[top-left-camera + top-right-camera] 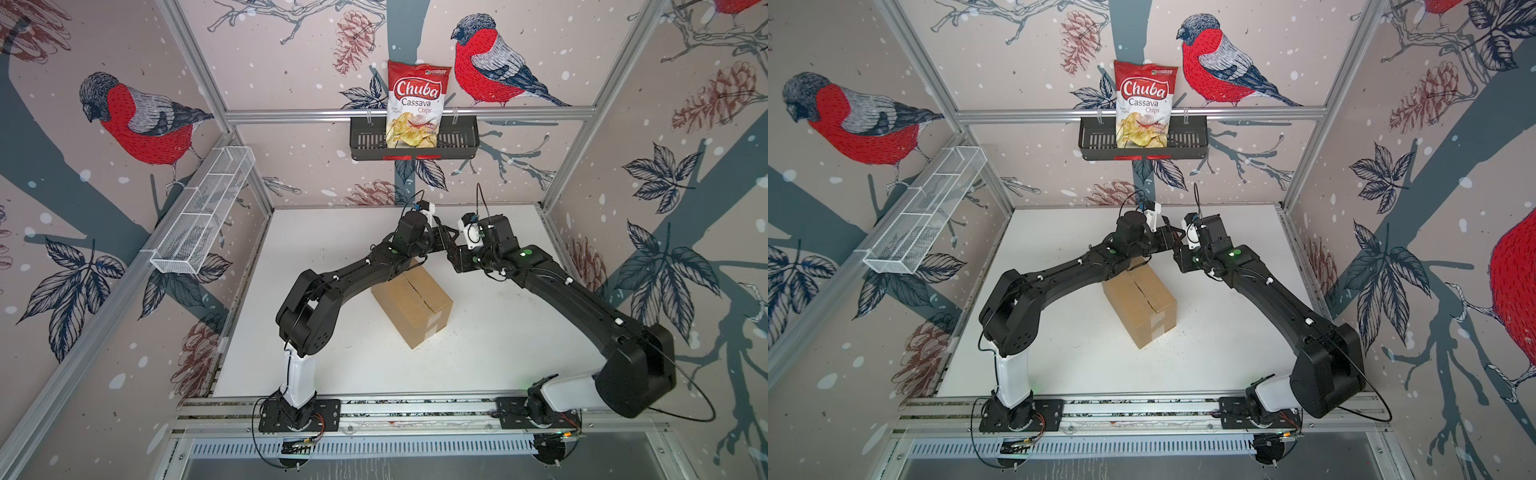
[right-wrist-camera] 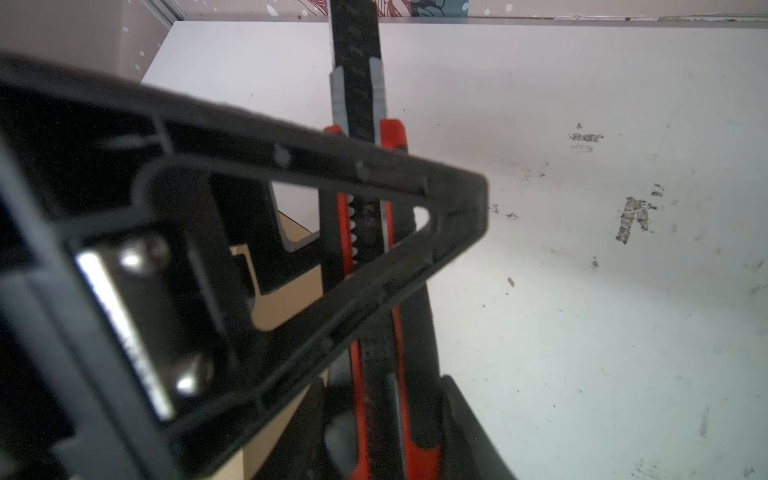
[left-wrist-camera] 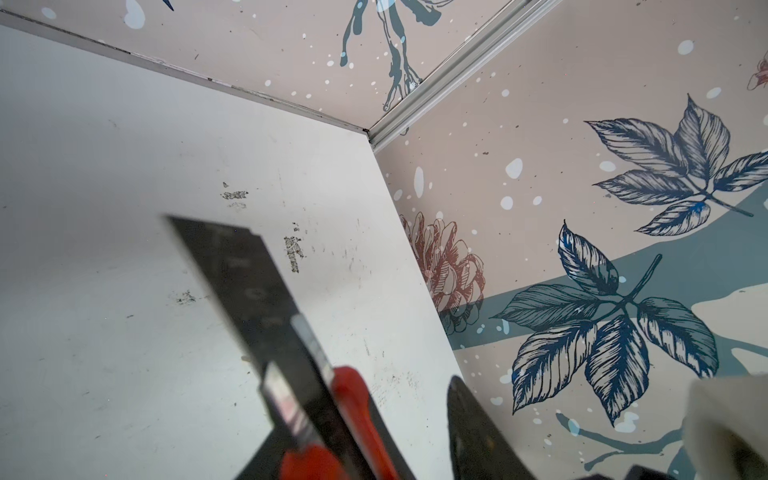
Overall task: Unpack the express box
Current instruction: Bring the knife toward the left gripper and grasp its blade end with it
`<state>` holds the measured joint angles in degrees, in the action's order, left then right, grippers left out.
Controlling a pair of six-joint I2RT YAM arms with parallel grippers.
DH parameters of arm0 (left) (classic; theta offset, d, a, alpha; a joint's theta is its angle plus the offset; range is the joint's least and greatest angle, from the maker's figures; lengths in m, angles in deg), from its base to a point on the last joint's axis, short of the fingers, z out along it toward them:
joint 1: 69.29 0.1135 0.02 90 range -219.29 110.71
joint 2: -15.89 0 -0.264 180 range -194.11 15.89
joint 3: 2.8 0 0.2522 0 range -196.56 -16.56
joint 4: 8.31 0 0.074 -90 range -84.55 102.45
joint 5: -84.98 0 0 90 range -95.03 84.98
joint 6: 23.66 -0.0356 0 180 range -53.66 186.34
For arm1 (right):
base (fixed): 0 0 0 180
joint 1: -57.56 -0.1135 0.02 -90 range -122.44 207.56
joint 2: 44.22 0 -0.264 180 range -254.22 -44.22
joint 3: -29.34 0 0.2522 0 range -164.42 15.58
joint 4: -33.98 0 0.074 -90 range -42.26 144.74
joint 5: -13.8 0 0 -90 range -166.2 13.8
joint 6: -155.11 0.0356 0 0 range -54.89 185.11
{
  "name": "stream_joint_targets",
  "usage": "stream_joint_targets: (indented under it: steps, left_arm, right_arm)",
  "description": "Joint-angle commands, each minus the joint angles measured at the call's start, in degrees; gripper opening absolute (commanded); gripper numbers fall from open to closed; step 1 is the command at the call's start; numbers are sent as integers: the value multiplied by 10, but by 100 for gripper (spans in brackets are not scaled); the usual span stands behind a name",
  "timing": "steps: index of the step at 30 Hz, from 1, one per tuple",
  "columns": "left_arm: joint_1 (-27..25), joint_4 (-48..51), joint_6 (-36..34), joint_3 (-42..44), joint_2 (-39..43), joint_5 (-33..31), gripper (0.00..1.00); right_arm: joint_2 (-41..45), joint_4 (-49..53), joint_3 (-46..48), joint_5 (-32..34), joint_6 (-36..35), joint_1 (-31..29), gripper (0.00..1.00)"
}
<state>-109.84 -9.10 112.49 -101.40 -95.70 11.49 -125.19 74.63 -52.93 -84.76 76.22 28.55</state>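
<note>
Your plain brown corrugated express box (image 1: 415, 307) sits near the middle of the white table (image 1: 498, 340), turned at an angle, flaps down and the centre seam taped. Both arms meet above its far end. In both top views the left forearm crosses that end and hides it.

The right gripper (image 1: 457, 259) is pinched on a red and black snap-off utility knife (image 2: 359, 95), which runs out from between its jaws with the dark blade extended. The left gripper (image 1: 444, 239) reaches across from the other side. One black triangular finger (image 2: 457, 187) of it lies over the knife's red handle and blocks much of the right wrist view. You cannot tell whether the left jaws press on the knife or only straddle it.

On the back wall, a black slotted basket (image 1: 457, 141) holds an upright red and white bag of Chuba cassava chips (image 1: 417, 104), well apart from the arms. A white wire mesh tray (image 1: 203, 212) hangs on the left wall.

The top views lose the knife among the black links, and only the wrist views show it. The right wrist view catches a patch of cardboard (image 2: 291, 299) behind the crossing finger. The left wrist view shows the blade (image 3: 237, 266) over scuffed table and a wallpapered corner, but no box.
</note>
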Motion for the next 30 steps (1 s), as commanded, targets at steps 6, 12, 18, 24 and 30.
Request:
stream_joint_targets:
  steps: [6, 12, 18, 24, 30]
  left_arm:
    - [-1, -51, 8, 5, 1, 8, 28]
    - [0, -66, 16, 19, 2, 5, 13]
    - [0, -88, 26, 28, 3, 4, 1]
    - [1, -110, 33, 36, 9, 1, 0]
    - [5, -139, 47, 45, 13, 6, 0]
  right_arm:
    - [4, -23, 1, -11, 7, -2, 18]
    - [5, -26, 1, -8, 9, -2, 18]
    - [10, -30, 3, -7, 12, -1, 21]
    - [24, -48, 14, -10, 22, 4, 30]
    - [33, -60, 24, -23, 34, 11, 45]
